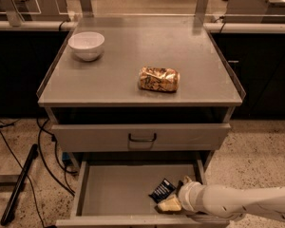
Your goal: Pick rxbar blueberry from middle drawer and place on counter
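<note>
The rxbar blueberry [162,190] is a small dark bar with white lettering. It lies tilted on the floor of the open middle drawer [114,189], right of centre. My gripper [173,199] reaches in from the lower right on a white arm. It is at the bar's right end, with pale fingers [169,204] just below and beside it. The counter [142,61] is the flat grey cabinet top above.
A white bowl [86,45] stands on the counter's back left. A shiny gold-and-brown can [158,79] lies on its side near the counter's middle. A closed drawer front with a black handle [142,137] sits above the open drawer. Cables [47,160] lie on the floor at left.
</note>
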`<state>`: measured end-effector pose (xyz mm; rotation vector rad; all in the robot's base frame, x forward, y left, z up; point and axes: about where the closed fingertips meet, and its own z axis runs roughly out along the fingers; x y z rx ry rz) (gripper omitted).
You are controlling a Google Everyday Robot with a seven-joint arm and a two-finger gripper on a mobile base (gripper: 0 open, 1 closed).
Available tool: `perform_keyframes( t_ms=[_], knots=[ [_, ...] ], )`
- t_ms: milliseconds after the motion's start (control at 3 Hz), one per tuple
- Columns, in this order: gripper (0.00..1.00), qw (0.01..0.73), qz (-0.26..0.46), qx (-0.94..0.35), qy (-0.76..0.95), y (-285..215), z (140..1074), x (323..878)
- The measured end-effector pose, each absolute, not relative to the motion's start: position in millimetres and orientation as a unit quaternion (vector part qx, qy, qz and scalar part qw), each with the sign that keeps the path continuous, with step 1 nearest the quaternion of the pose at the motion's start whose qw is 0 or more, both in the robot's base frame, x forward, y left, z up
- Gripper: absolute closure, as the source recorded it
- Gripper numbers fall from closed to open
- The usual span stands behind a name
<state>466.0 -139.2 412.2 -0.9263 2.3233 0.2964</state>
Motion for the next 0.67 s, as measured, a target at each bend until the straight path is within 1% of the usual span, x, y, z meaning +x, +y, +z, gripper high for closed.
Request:
perform_keyframes(
  t_ms=[333, 667],
  knots=[
    [0.43, 0.308, 0.113, -0.351, 0.877, -132.8, 399.8, 473.4],
    [0.43, 0.309, 0.114, -0.354, 0.875, -127.5, 392.8, 477.4]
  ],
)
